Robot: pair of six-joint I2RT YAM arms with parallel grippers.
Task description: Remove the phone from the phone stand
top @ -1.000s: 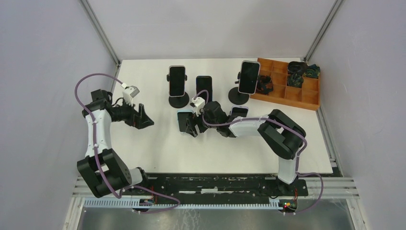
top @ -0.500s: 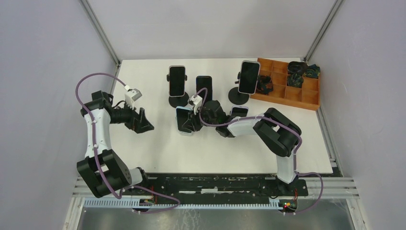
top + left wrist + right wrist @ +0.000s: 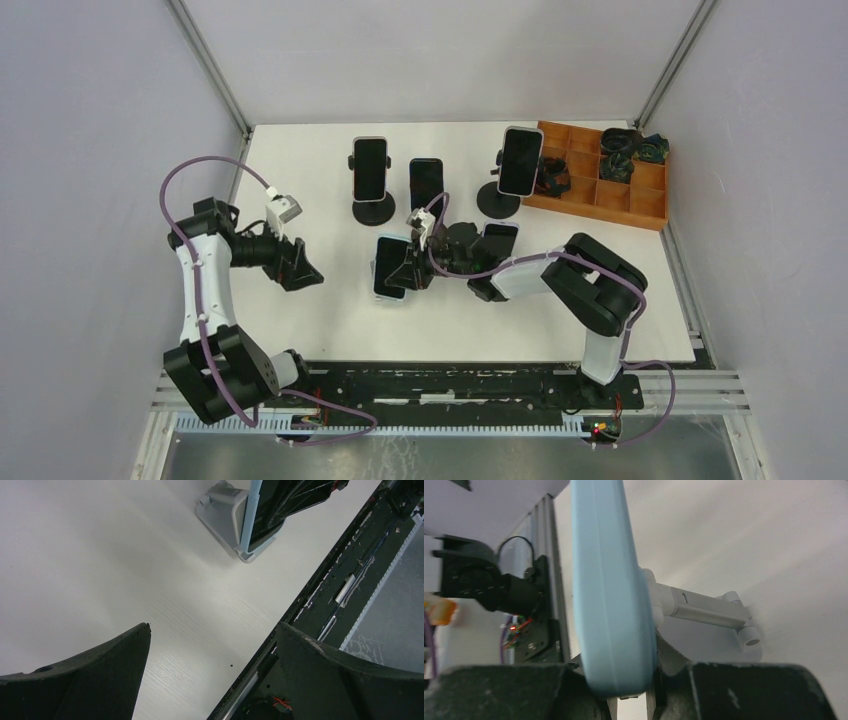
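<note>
Pale blue phone [image 3: 609,580] pinched in my right gripper [image 3: 631,674], jaws squeezed tight on it. Phone stands upright near middle of table, bottom edge resting at front lip of grey stand [image 3: 220,507], stand arm just behind it. My left gripper [image 3: 214,630] hangs over white table [image 3: 100,555], jaws wide apart, nothing between them, well apart from phone.

The white counter [image 3: 300,180] carries five dark-screened smartphones [image 3: 369,163], two black round-based stands [image 3: 373,211], one pale grey stand [image 3: 218,506] and one compartmented wooden tray [image 3: 640,207].
</note>
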